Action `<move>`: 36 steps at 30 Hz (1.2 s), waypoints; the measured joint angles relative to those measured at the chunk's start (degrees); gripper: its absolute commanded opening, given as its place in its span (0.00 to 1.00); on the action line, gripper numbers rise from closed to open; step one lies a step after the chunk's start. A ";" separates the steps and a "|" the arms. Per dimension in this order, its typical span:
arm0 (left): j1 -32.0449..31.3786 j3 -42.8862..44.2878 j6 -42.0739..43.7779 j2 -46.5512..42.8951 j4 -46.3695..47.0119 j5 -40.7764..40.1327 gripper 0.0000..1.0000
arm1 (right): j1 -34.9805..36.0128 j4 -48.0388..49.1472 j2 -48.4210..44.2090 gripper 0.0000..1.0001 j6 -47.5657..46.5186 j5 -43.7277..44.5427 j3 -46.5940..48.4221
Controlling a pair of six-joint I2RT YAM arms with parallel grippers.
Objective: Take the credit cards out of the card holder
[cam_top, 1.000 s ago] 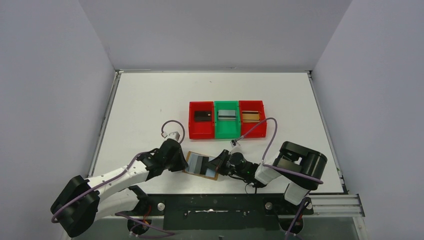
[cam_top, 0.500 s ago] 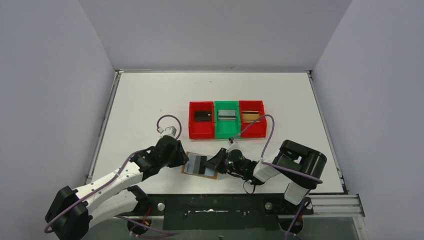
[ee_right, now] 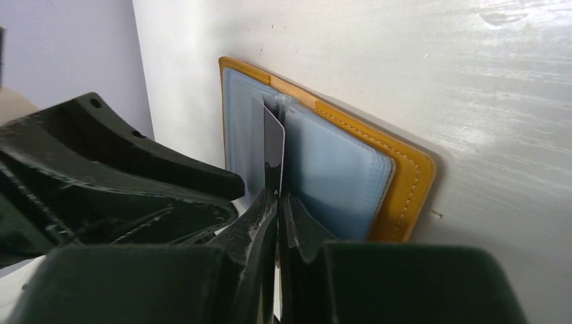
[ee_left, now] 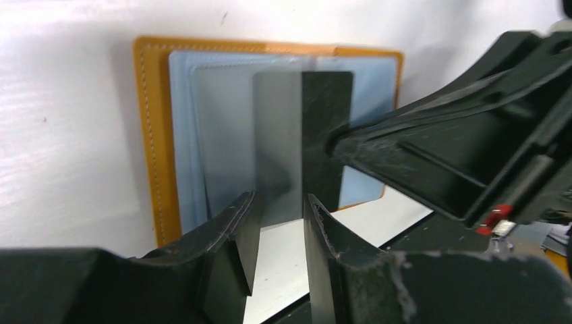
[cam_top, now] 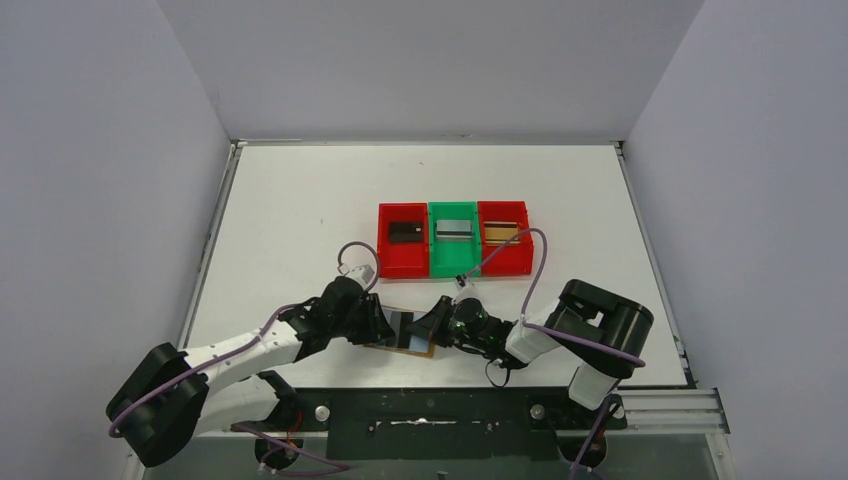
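**A:** Where does the card holder sit?

**B:** The card holder (ee_left: 152,121) lies open and flat on the table (cam_top: 290,220), close to the near edge, with its pale blue pockets facing up. The left gripper (ee_left: 280,199) is at its 9 o'clock and the right gripper (ee_right: 277,202) at its 3 o'clock.

**A:** Why two arms on one small wallet?

**B:** My guess is that one draws the card while the other is placed to receive or steady it. The right gripper's fingers are pressed together on the thin edge of a dark card (ee_left: 327,128), which stands partly out of a pocket near the fold. The left gripper's jaws are parted, one on each side of that card's near end. I cannot tell whether they touch it.

**A:** Is anything pinning the leather down?

**B:** Nothing that I can see, so the holder may well lift along with the card.

**A:** And the bins?

**B:** Three stand in a row at the holder's 12 o'clock, well apart from it. The left red bin (cam_top: 385,262) holds the black card (cam_top: 404,232). The green bin (cam_top: 452,265) holds the silver-grey card (cam_top: 454,229), and the right red bin (cam_top: 505,262) the gold-brown card (cam_top: 500,232). There is one card in each.

**A:** So it's nearly done?

**B:** Probably. The dark card looks like the last one, though the grippers hide part of the pockets.
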 measured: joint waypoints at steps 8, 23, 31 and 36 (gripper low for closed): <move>-0.31 -0.81 -0.59 2.84 0.90 -0.66 0.19 | -0.04 -0.42 -0.28 0.08 -0.02 0.00 0.07; -0.85 -1.22 -2.49 2.78 1.03 -3.06 0.12 | 0.57 2.58 1.84 0.00 0.63 -0.02 1.01; -1.11 -1.57 -3.06 1.55 0.31 -4.61 0.12 | 0.76 2.97 -0.39 0.00 1.70 1.27 -1.31; -1.11 -1.57 -3.08 1.14 -0.20 -5.33 0.12 | 0.42 -1.44 -5.73 0.00 1.20 2.69 -2.93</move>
